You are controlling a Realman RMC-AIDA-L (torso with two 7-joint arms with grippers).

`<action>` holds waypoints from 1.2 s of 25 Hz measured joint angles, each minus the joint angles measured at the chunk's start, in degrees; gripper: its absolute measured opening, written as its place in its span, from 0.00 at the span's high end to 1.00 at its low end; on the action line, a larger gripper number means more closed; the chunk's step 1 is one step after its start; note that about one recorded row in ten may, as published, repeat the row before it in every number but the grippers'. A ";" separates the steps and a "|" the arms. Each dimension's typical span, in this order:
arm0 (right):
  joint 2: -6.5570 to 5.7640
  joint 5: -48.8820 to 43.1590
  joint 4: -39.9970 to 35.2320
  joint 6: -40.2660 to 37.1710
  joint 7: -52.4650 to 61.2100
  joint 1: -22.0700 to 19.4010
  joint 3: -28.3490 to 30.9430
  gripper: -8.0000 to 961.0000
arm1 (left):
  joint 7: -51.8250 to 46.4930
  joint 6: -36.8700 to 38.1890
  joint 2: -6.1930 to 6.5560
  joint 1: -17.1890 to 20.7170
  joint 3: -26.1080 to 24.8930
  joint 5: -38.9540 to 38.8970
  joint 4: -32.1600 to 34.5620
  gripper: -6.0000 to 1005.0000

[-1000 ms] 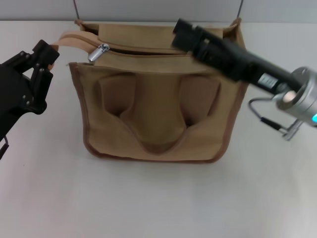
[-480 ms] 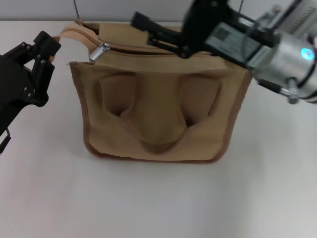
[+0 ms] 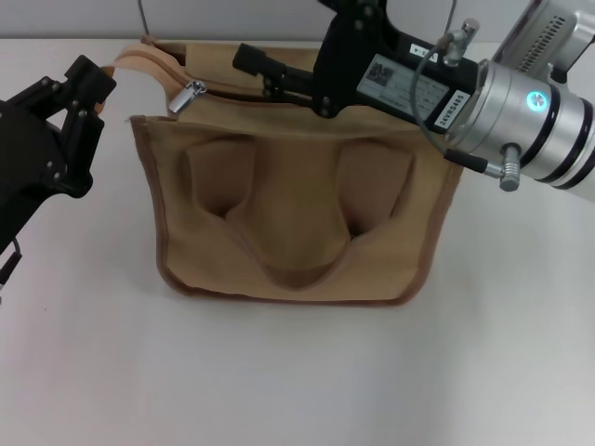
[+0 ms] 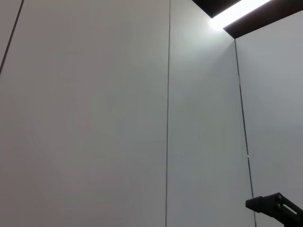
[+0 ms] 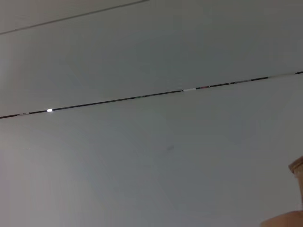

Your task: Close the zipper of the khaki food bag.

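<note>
Head view. The bag (image 3: 296, 200) stands on the white table (image 3: 297, 372), front pockets toward the camera, darker trim along its edges. The zipper (image 3: 232, 91) runs along the bag's top; its silver pull tab (image 3: 187, 97) sits near the end of the line that lies toward the left gripper, tilted upward.

The right gripper (image 3: 244, 59) reaches across above the bag's top from the right side. Its black fingers (image 3: 270, 63) lie nearly level and point toward the pull tab, tips near the tab but apart from it. The fingers are fully open with nothing between them. Behind the fingers come the black body with a white label and the silver wrist with a lit blue-green dot.

The left gripper (image 3: 82, 110) is off the bag's side, just beside its upper corner, closed on the tan handle strap (image 3: 139, 67). It holds the strap; its fingers (image 3: 89, 76) are nearly shut.

Left wrist view. Grey wall panels (image 4: 118, 118) with thin vertical seams and a bright light strip (image 4: 236, 12) at one corner. A black finger tip (image 4: 274, 208) shows at the frame edge. No bag visible.

Right wrist view. Pale grey panels (image 5: 142, 165) with a dark seam crossing. A small tan piece of the bag (image 5: 296, 198) shows at one corner.
</note>
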 joint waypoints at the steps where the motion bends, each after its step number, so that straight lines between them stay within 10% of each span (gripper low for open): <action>1: 0.04 -0.33 0.01 0.06 -0.03 0.11 0.00 0.16 | 0.00 0.01 0.00 -0.14 0.00 0.00 -0.04 0.90; 30: 0.38 -5.56 0.24 6.39 3.82 3.24 -2.98 0.16 | -0.56 2.41 -0.06 -1.27 0.38 -0.09 -0.30 0.90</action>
